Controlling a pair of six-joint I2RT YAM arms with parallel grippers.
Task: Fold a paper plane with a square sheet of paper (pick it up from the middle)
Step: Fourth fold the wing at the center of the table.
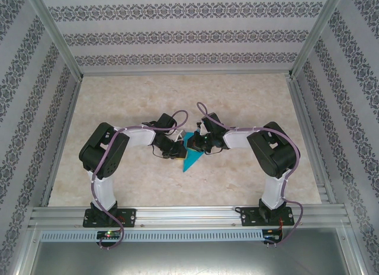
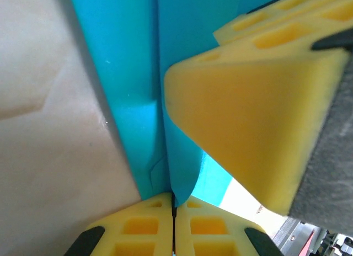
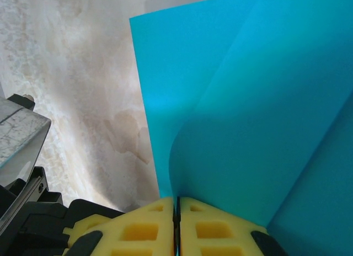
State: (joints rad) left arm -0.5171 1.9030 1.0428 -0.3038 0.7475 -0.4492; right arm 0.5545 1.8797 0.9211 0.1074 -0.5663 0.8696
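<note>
The cyan-blue sheet of paper [image 1: 191, 156] lies at the middle of the table between both arms, its lower corner pointing toward the near edge. My left gripper [image 2: 174, 203] is shut on the sheet [image 2: 132, 90], which rises from its yellow pads in folded layers. The right gripper's yellow fingers [image 2: 253, 118] loom large in the left wrist view. My right gripper [image 3: 177, 202] is shut on the same sheet [image 3: 248, 118], which curves up from the pinch. In the top view the two grippers [image 1: 179, 148] [image 1: 198, 142] meet at the paper's upper part.
The marble-patterned table [image 1: 177, 97] is walled by patterned panels on three sides. An aluminium rail [image 1: 189, 214] runs along the near edge with both arm bases. A grey metal block [image 3: 16, 134] sits at the left of the right wrist view.
</note>
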